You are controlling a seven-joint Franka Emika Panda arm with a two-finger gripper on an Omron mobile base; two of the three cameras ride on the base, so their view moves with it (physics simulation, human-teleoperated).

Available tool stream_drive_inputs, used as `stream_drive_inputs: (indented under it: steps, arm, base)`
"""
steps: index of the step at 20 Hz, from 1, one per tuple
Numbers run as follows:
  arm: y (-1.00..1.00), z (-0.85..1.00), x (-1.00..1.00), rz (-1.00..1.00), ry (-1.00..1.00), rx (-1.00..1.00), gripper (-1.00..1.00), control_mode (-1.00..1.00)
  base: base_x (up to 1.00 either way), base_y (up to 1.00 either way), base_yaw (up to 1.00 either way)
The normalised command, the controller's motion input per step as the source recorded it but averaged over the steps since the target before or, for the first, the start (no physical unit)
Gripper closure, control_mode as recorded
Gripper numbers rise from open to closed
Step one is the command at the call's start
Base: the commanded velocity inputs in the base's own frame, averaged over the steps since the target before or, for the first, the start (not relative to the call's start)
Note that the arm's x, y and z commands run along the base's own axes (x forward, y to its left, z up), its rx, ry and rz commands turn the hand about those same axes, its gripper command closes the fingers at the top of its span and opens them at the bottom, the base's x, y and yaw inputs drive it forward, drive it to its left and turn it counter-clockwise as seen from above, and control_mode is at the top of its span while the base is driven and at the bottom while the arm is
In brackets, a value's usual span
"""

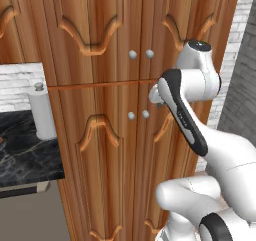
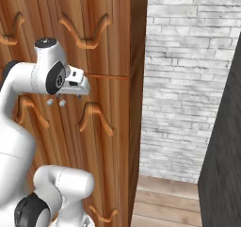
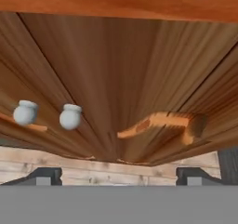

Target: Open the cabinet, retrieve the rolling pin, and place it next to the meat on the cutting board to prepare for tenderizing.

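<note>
**kitchenbot_fan:** So where was the gripper (image 3: 119,174) at this point? In the hand view the two dark fingertips (image 3: 41,175) sat far apart near the bottom corners with nothing between them, so wide open and holding nothing.

**panda_watcher:** Yep, empty. The hand was right up against the cabinet (image 1: 100,110), about level with the seam between the upper and lower doors, on the right-hand door's side. From the left base view it sat just right of the lower pair of knobs (image 1: 138,115). The upper knobs (image 1: 141,54), the ones on the double doors it needed, were above it and a bit to the left.

**kitchenbot_fan:** That matches the hand view: two silver knobs (image 3: 70,116) off to the left of the fingertips' midline, not between them. I'd guess those were the lower pair, but can't swear to it.

**panda_watcher:** So my read is the next move had to go up and left to get a knob between the fingers. All doors looked shut, meeting on a vertical seam, panels running tall.

**kitchenbot_fan:** And the rolling pin?

**panda_watcher:** Presumably behind those doors, so which way it lay, I couldn't tell. The counter (image 1: 25,150) with a paper towel roll (image 1: 41,112) was off to the left.
</note>
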Motion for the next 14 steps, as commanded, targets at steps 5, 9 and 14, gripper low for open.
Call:
stream_drive_inputs:
  steps: [5,9,14]
  arm:
    - [0.21,0.37,0.03,0.00,-0.31,0.02,-1.00,-1.00]
    - [0.10,0.07,0.02,0.00,-0.36,0.00,-1.00,-1.00]
    - [0.05,0.06,0.01,0.00,-0.37,0.01,-1.00,-1.00]
  base:
    - [0.00,0.00,0.00]
    - [0.00,0.00,0.00]
    - [0.00,0.00,0.00]
